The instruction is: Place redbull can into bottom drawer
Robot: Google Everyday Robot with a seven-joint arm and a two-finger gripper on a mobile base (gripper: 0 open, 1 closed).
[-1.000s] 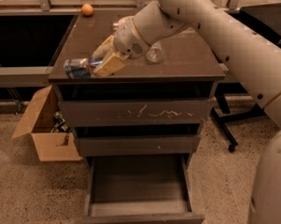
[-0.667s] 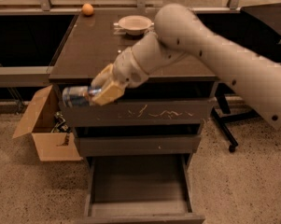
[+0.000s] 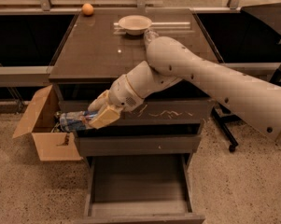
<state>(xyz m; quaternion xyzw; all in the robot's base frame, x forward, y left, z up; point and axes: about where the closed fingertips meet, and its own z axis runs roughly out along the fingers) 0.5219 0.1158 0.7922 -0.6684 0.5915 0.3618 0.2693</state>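
My gripper [image 3: 99,113] is shut on the redbull can [image 3: 76,120], a slim blue and silver can held lying sideways. It hangs in front of the cabinet's left edge, at the level of the top drawer [image 3: 177,112] with its scratched front. The bottom drawer [image 3: 139,209] is pulled open below, its wide grey box interior bare. The can is above and to the left of the drawer opening. My white arm reaches down from the right across the cabinet front.
An open cardboard box [image 3: 43,129] stands on the floor left of the cabinet. On the cabinet top [image 3: 93,55] are a white bowl [image 3: 135,23], an orange [image 3: 87,9] and a clear plastic bottle [image 3: 150,34] partly behind my arm. A chair base [image 3: 226,133] is at the right.
My gripper has carried the can off the cabinet top, down and forward, to in front of the drawers. The bowl is now uncovered.
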